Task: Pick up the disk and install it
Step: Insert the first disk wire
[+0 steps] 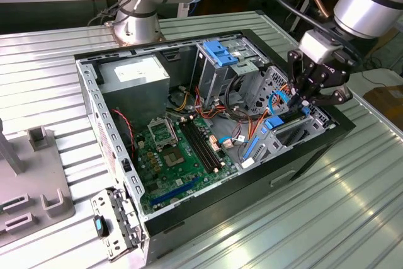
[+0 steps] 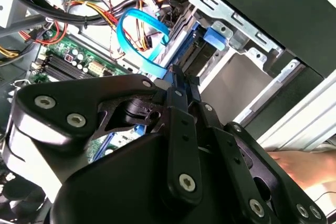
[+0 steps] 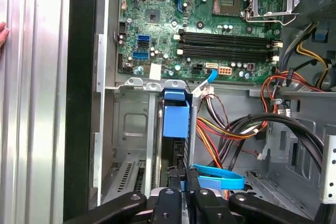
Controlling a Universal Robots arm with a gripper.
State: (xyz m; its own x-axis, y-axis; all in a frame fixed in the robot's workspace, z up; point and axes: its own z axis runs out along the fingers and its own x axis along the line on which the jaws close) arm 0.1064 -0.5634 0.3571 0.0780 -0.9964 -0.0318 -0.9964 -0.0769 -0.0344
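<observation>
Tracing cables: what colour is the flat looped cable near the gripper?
Light blue; the cable shows best in the second wrist view.

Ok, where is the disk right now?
The disk sits on edge in the metal drive bay at the exterior view's right end of the computer case, just under the gripper, beside the looped blue cable.
</observation>
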